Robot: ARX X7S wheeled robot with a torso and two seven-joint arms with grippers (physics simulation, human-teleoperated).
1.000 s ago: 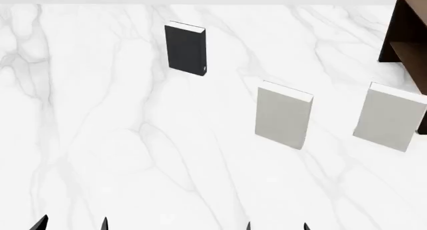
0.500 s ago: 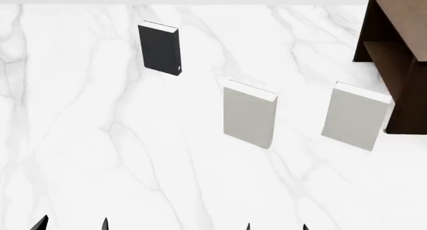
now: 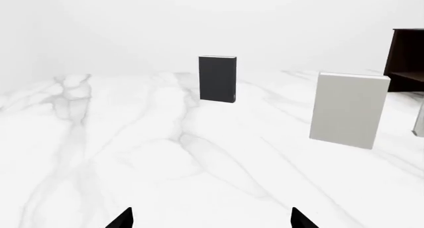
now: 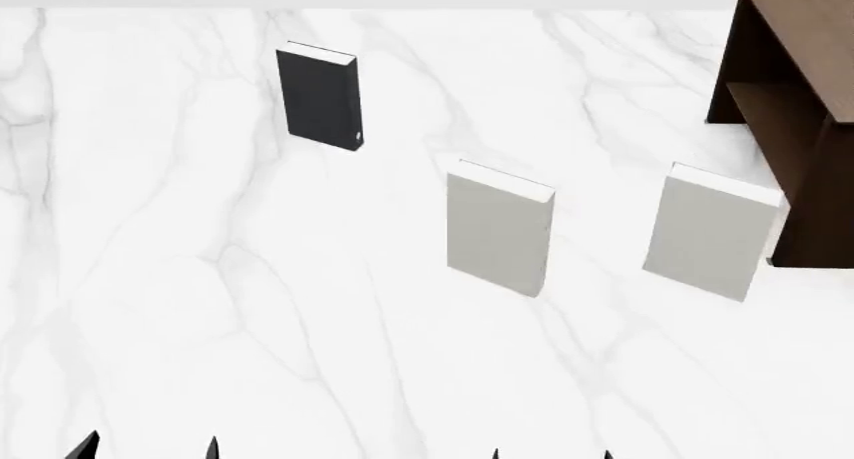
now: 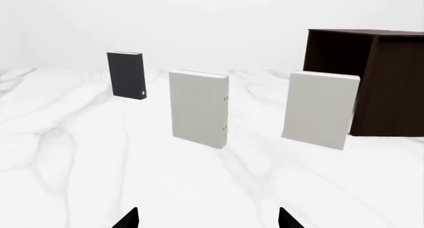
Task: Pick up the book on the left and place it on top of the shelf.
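The black book (image 4: 320, 98) stands upright on the white marble surface at the far left, white page edges on top and a small light dot near its lower corner. It also shows in the left wrist view (image 3: 217, 79) and the right wrist view (image 5: 126, 74). The dark brown shelf (image 4: 790, 99) is at the far right, also in the right wrist view (image 5: 371, 79). My left gripper (image 4: 147, 449) and right gripper (image 4: 550, 454) are open and empty at the near edge, far from the book. Their tips stand wide apart in the left wrist view (image 3: 210, 220) and the right wrist view (image 5: 206, 219).
Two light grey books stand upright: one in the middle (image 4: 499, 229), one (image 4: 710, 232) right next to the shelf's side. The marble surface (image 4: 267, 309) stretches between the grippers and the books.
The head view shifted right from one second ago, bringing more of the shelf into view. Over the last half second the gripper tips dropped slightly lower in the frame.
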